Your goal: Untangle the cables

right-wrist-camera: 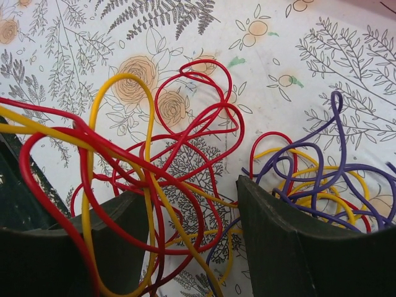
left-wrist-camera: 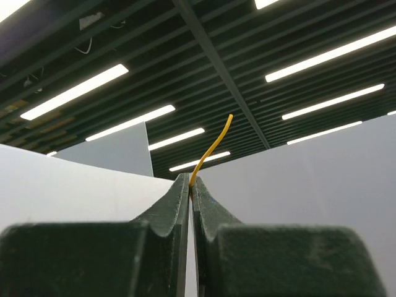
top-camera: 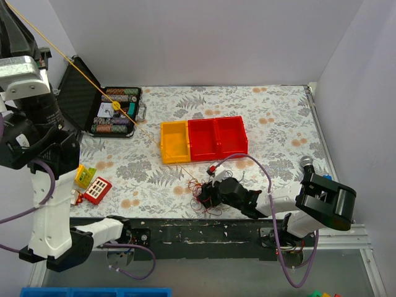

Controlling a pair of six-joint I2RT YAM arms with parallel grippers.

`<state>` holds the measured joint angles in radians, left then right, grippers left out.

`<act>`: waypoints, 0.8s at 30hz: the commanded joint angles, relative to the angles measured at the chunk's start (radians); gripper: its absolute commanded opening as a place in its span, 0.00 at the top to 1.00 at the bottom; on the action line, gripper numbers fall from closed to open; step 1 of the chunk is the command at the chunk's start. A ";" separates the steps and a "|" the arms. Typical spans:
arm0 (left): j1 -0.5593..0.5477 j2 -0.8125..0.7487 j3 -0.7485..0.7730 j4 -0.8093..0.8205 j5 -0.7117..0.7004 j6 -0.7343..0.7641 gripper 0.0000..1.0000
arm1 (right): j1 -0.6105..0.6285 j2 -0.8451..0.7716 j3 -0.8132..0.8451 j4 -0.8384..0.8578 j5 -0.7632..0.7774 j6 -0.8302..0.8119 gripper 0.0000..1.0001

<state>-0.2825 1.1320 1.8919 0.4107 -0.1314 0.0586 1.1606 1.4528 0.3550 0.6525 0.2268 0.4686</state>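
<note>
The cables (top-camera: 204,197) are a small tangle of thin red, yellow and purple wire loops lying on the floral cloth near the table's front edge. In the right wrist view the red and yellow loops (right-wrist-camera: 154,161) lie left and the purple loops (right-wrist-camera: 322,173) right. My right gripper (right-wrist-camera: 185,213) is open and low over the tangle, with loops lying between and across its fingers (right-wrist-camera: 284,247); it also shows in the top view (top-camera: 209,193). My left gripper (left-wrist-camera: 190,180) is shut on one yellow wire (left-wrist-camera: 210,148), raised high at the upper left (top-camera: 21,25). That wire (top-camera: 117,108) runs taut down to the tangle.
A yellow bin (top-camera: 174,141) and a red bin (top-camera: 218,137) stand behind the tangle. An open black case of chips (top-camera: 114,111) lies at the back left, under the taut wire. Small toy blocks (top-camera: 93,185) sit at the front left.
</note>
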 commanded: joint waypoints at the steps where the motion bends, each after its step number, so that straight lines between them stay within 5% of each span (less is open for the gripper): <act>1: 0.008 0.086 0.189 0.142 0.010 0.098 1.00 | 0.004 0.038 -0.053 -0.099 0.023 0.030 0.36; 7: 0.008 0.199 0.344 0.192 0.052 0.152 1.00 | 0.005 0.049 -0.074 -0.090 0.025 0.048 0.28; 9: 0.008 0.186 0.357 0.061 0.024 0.080 1.00 | 0.005 0.041 -0.074 -0.096 0.023 0.050 0.27; 12: 0.008 0.030 0.088 -0.080 0.071 -0.051 1.00 | 0.005 -0.008 -0.050 -0.128 0.032 0.036 0.26; 18: 0.008 -0.228 -0.328 -0.594 0.410 -0.239 1.00 | 0.005 -0.155 0.035 -0.203 0.019 -0.024 0.29; 24: 0.008 -0.365 -0.666 -0.823 0.536 -0.203 1.00 | 0.004 -0.201 0.090 -0.241 0.005 -0.044 0.39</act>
<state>-0.2779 0.7807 1.3739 -0.1471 0.2760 -0.1253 1.1652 1.2839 0.3851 0.4469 0.2337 0.4477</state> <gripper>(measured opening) 0.018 0.646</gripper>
